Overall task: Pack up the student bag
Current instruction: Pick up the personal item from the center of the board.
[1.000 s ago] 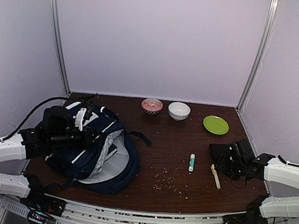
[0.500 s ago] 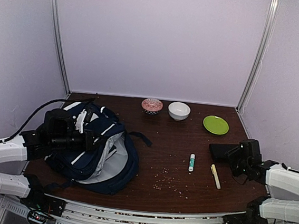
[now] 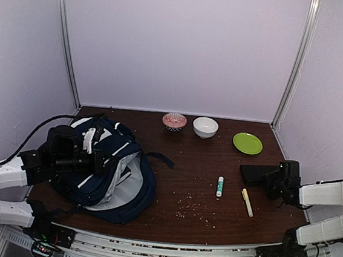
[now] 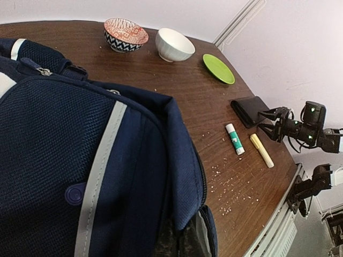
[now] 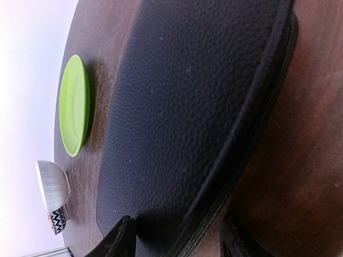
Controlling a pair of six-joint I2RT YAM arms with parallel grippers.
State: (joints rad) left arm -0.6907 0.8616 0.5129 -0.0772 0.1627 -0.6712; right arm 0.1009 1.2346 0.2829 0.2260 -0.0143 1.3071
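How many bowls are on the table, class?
2. A red patterned bowl stands at the back near the middle, and a plain white bowl stands just to its right. The student bag could hide others.

text read: none legible | glue stick (image 4: 234, 138): green-and-white label, print too small to make out | backpack (image 4: 53, 150): white patches and grey stripes, no lettering can be made out | black case (image 5: 187, 107): grained surface, no mark can be read
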